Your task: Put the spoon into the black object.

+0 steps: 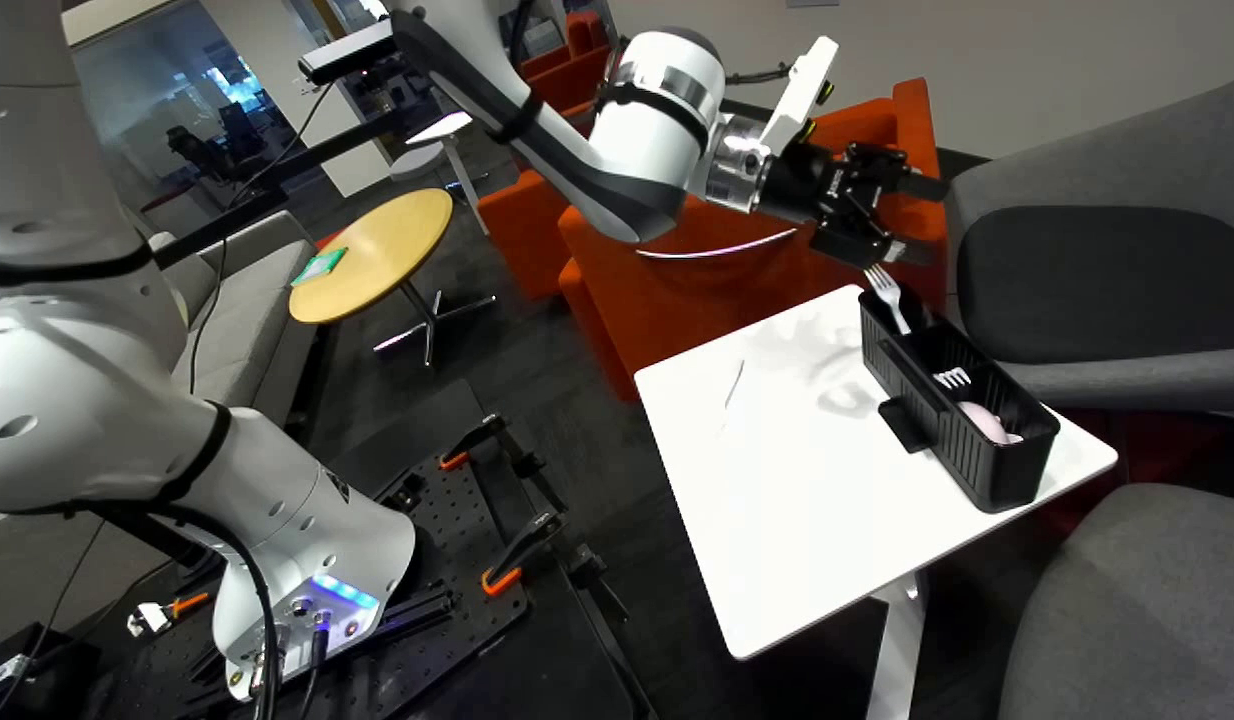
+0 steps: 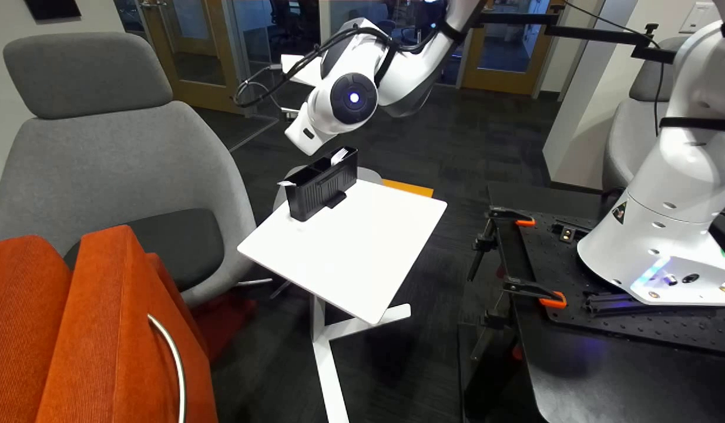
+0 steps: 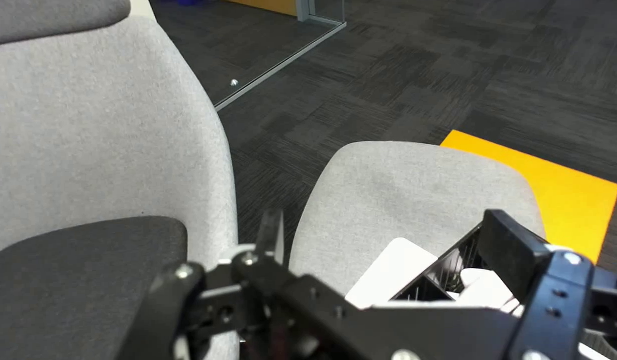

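White tabletop [image 1: 777, 490] — long, ribbed black object [image 1: 932, 410] on it, pale utensils [image 1: 983, 421] inside. Gripper [image 1: 934, 221] nearby — spread wide.

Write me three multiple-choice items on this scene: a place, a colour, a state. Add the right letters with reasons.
1. Where is the black tray? A) on the grey chair; B) on the floor; C) on the white table.
2. What colour are the forks in it? A) white; B) red; C) green.
3. How is the gripper? A) fully shut; B) open; C) clamped on the tray.

1 C: both exterior views show it standing on the table.
2 A: they show white in an exterior view.
3 B: in the wrist view its fingers stand wide apart.
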Motion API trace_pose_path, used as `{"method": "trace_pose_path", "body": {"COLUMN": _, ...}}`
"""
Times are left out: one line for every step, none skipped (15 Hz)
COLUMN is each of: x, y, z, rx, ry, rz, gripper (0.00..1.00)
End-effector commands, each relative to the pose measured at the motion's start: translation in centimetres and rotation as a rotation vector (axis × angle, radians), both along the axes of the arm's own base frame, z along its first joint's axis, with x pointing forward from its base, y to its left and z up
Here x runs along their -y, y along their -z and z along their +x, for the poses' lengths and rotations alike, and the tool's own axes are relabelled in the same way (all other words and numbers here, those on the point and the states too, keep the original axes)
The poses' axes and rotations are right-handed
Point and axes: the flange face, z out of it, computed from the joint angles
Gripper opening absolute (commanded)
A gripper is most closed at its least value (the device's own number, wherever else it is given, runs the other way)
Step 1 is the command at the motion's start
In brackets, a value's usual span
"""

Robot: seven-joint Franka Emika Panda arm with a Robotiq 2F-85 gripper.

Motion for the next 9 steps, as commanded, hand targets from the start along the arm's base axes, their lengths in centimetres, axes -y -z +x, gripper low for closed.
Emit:
{"method": "trace_pose_path", "body": {"x": -1.7, "y": -4.8, "z": -1.9, "rx": 0.024, "ry": 0.044, "rz": 0.066, "gripper": 1.00}}
{"method": "trace_pose_path", "body": {"x": -2.2, "y": -5.8, "z": -2.1, "rx": 0.035, "ry": 0.049, "rz": 0.078, "gripper": 1.00}}
{"method": "trace_pose_path", "body": {"x": -2.6, "y": -6.6, "z": -2.3, "rx": 0.048, "ry": 0.053, "rz": 0.088, "gripper": 1.00}}
{"method": "trace_pose_path", "body": {"x": -3.0, "y": -7.3, "z": -2.5, "rx": 0.053, "ry": 0.053, "rz": 0.095, "gripper": 1.00}}
{"method": "trace_pose_path", "body": {"x": -3.3, "y": -8.0, "z": -2.7, "rx": 0.062, "ry": 0.054, "rz": 0.103, "gripper": 1.00}}
{"method": "trace_pose_path", "body": {"x": -3.6, "y": -8.5, "z": -2.9, "rx": 0.066, "ry": 0.050, "rz": 0.109, "gripper": 1.00}}
{"method": "trace_pose_path", "body": {"x": -3.8, "y": -8.8, "z": -3.0, "rx": 0.068, "ry": 0.055, "rz": 0.109, "gripper": 1.00}}
{"method": "trace_pose_path", "body": {"x": -3.4, "y": -7.5, "z": -1.8, "rx": 0.075, "ry": 0.060, "rz": 0.092, "gripper": 1.00}}
{"method": "trace_pose_path", "body": {"x": -3.6, "y": -7.8, "z": -2.1, "rx": 0.079, "ry": 0.061, "rz": 0.096, "gripper": 1.00}}
